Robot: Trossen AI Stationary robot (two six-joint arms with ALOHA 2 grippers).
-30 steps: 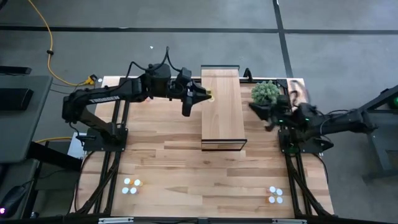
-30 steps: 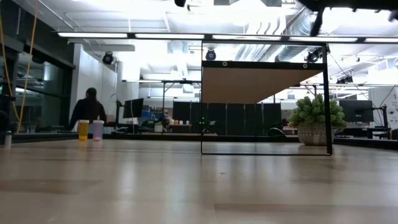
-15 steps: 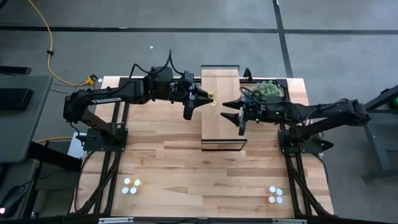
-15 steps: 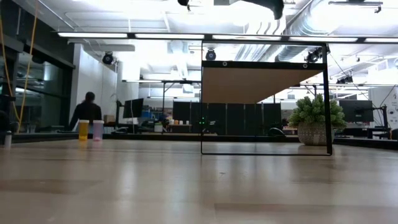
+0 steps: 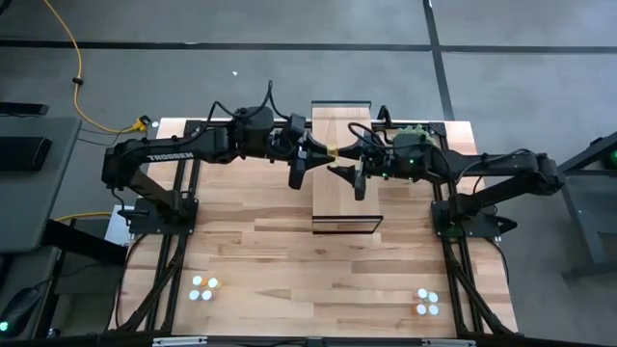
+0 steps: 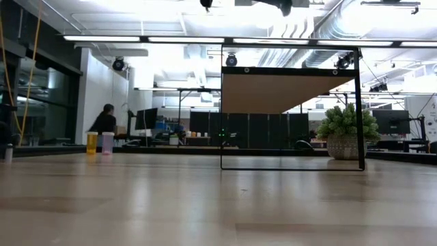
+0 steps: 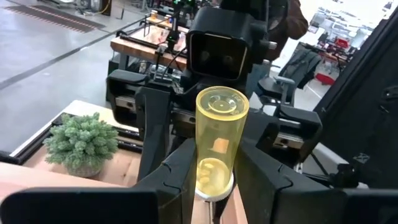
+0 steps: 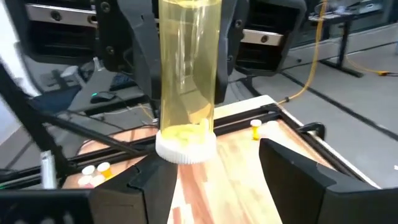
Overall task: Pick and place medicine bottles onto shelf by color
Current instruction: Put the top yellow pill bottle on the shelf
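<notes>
A yellow medicine bottle (image 5: 333,152) with a white cap (image 8: 185,146) hangs cap down over the far left part of the light-wood shelf (image 5: 345,204). My left gripper (image 5: 321,154) reaches in from the table's left and is shut on it. My right gripper (image 5: 345,172) comes from the right and faces it, open. In the right wrist view its two fingers (image 8: 292,177) stand wide on either side of the bottle's cap end; I cannot tell if they touch it. My left gripper pinches the bottle's yellow body (image 7: 208,171) between its two fingers, close above the white cap. The fingers lie level, coming from the table's left, across the bottle. The bottle stands upright with its cap down and its flat base (image 7: 222,99) up, lifted clear of the shelf.
A potted plant (image 6: 347,130) stands at the shelf's far right, behind my right arm. Small bottle clusters sit near the front left (image 5: 202,287) and front right (image 5: 426,303) of the table. A yellow and a pink bottle (image 6: 100,142) show in the low view.
My right gripper has swung from beside the plant toward the table's left, across the shelf, up to the bottle in my left gripper. My left gripper has gone a little toward the right with the bottle, which stays lifted.
</notes>
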